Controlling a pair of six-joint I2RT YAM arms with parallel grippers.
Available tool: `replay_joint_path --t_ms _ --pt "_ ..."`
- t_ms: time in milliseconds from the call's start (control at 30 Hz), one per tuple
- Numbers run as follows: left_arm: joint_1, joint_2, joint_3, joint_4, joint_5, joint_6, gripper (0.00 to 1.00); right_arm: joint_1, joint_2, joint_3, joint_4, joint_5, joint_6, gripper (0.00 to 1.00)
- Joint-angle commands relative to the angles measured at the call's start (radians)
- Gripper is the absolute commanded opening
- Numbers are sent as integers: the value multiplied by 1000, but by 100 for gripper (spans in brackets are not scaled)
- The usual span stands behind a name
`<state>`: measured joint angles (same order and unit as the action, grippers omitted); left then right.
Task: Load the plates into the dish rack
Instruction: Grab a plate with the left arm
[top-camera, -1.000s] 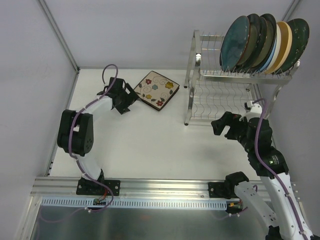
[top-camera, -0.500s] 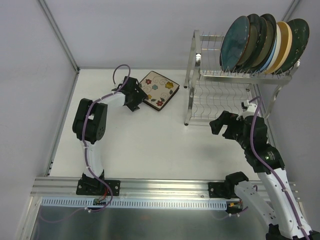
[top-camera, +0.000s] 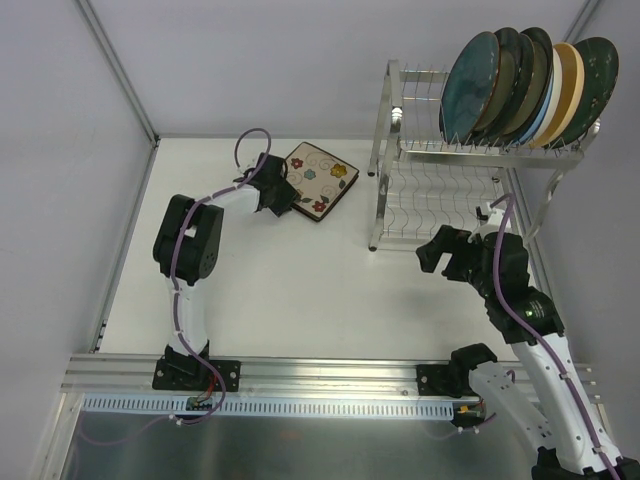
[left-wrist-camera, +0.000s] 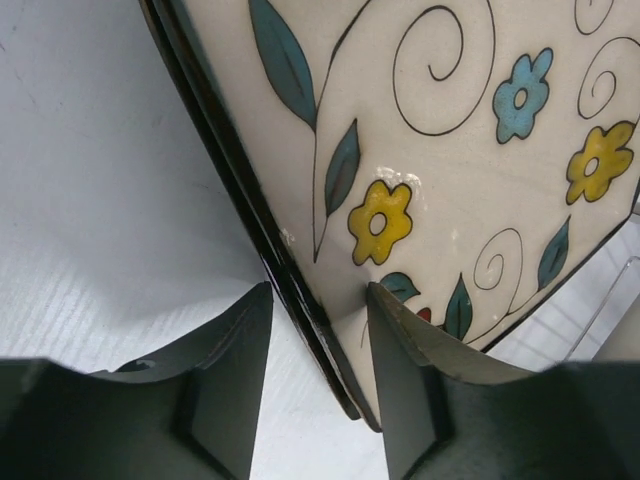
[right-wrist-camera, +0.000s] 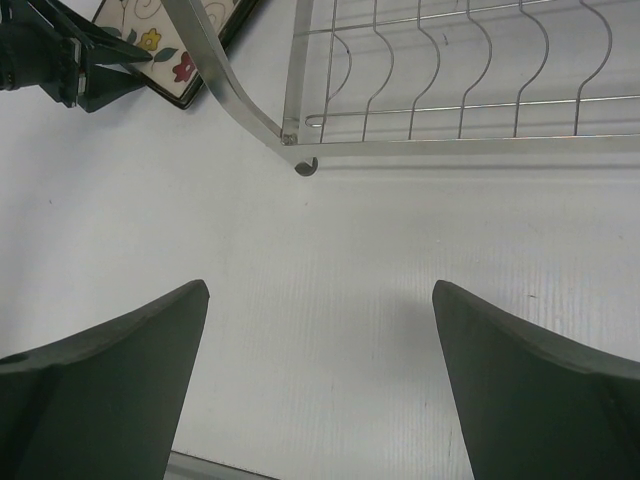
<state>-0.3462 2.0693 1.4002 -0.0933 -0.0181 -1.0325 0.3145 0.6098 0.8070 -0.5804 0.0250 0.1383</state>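
– Where is the square plate (top-camera: 318, 180)?
– On the table (top-camera: 300, 285), far side, left of the dish rack (top-camera: 388, 150). It lies just right of your left gripper (left-wrist-camera: 318, 295).
– Held?
– Jaws sit either side of its rim; only the left wrist view shows that. Pinched? I cannot tell. Your right gripper (right-wrist-camera: 320, 285) gapes wide, empty.

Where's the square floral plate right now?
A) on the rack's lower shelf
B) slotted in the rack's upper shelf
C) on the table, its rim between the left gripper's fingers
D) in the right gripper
C: the square floral plate sits on the table left of the dish rack, and the left wrist view shows its dark rim between the fingers of the left gripper.
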Motion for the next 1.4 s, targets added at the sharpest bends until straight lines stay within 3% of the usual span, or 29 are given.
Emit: replay_joint_path --t_ms 0,233,733,1367 --pt "-8 2 -24 -29 -48 26 40 -2 -5 -9 36 -16 -3 100" --pt "-8 -34 -95 -29 -43 25 19 -2 1 -12 36 -16 -6 100" --pt "44 -238 -308 -31 -40 146 1 -2 4 -9 33 -77 27 100" --pt "59 -442 -402 -43 43 213 0 0 -1 -6 24 -102 41 100"
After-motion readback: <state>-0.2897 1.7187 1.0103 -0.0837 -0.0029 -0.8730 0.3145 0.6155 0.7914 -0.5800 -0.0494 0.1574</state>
